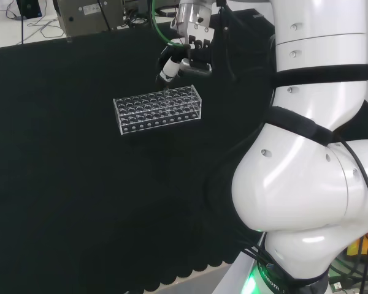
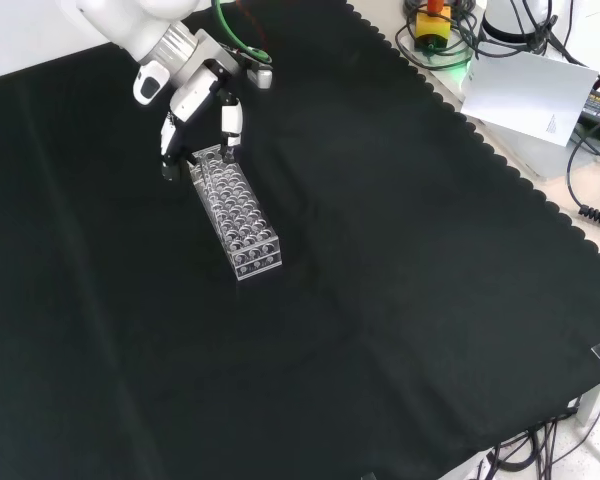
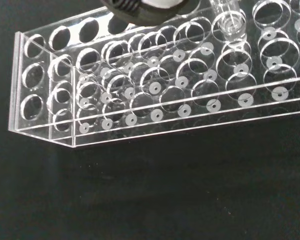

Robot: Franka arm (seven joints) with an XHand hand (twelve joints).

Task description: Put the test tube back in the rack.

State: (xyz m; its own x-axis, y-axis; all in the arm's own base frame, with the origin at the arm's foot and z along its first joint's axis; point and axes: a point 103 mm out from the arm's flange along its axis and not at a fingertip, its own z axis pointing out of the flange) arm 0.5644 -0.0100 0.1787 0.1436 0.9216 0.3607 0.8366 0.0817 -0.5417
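Glossy white rounded arm links (image 1: 294,177), black bands (green cable), black-and-white hand (image 2: 195,95)

The cloth (image 2: 400,300) is seen as plain black, its edge cut in a scalloped pattern. The rack (image 1: 159,109) is made of clear, colourless plastic, patterned with rows of round holes; small white discs with dark centres are shown on its base in the wrist view. The test tube (image 3: 229,20) is clear. The hand (image 2: 195,95) is coloured white with black parts.
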